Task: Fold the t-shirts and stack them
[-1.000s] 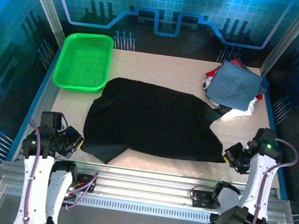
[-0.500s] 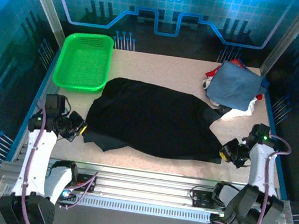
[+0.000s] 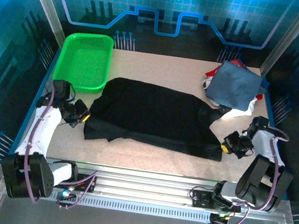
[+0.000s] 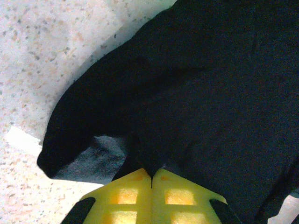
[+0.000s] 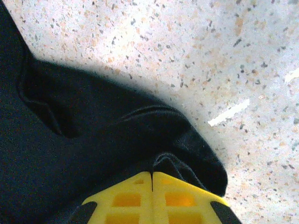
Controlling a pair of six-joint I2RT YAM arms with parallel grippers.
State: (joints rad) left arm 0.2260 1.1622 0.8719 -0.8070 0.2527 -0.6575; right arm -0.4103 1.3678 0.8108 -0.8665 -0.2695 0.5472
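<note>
Top external: I find the black t-shirt (image 3: 154, 115) spread across the middle of the table (image 3: 148, 157). Its near edge sits farther from the arm bases than a second ago, and the spread is narrower. The left gripper (image 3: 82, 118) is clamped on its left corner and the right gripper (image 3: 226, 146) on its right corner; both have advanced. The wrist views confirm pinched cloth, apparently doubled. The folded t-shirts (image 3: 234, 85) are unmoved at the far right.

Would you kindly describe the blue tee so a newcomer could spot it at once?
Look to the far right corner of the table, where a heap of cloth lies. The blue tee is on top, folded flat, over a red tee and a white tee; the black tee is spread mid-table.
</note>
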